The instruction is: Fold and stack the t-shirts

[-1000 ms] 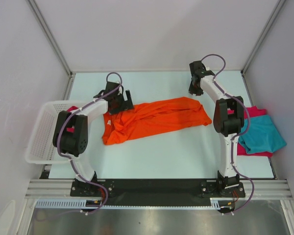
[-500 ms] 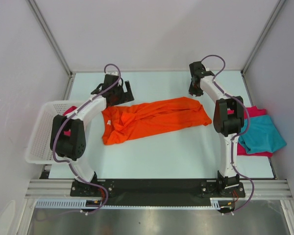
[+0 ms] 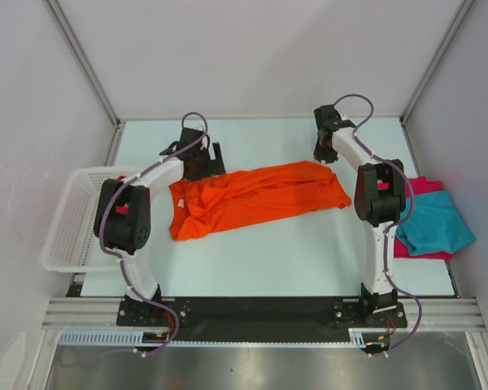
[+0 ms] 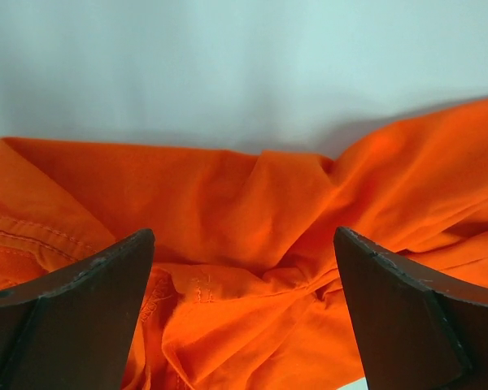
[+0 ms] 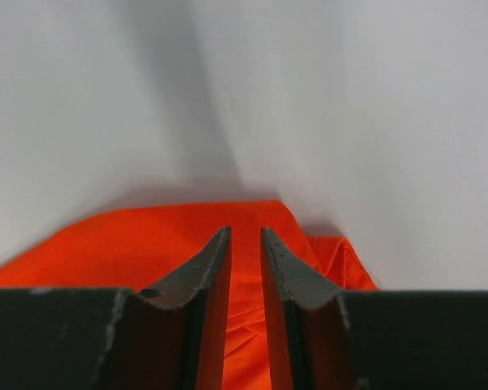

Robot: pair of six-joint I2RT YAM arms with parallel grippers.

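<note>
We see a bright orange cloth t-shirt [image 3: 256, 199] lying rumpled across the middle of the pale table [image 3: 309, 252]. The left gripper [image 4: 244, 244] hangs over its far left edge, jaws wide apart. The right gripper [image 5: 244, 236], jaws nearly together and empty, is at its far right corner. A teal t-shirt [image 3: 435, 223] lies on a crimson t-shirt [image 3: 427, 185] at right.

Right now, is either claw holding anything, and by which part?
Nothing. The left claw gapes open over the orange t-shirt; the right claw is nearly shut, pinching no cloth.

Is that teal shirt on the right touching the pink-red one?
Touching. The top view shows the teal shirt lying directly on the pink-red shirt, whose edges stick out beneath.
</note>
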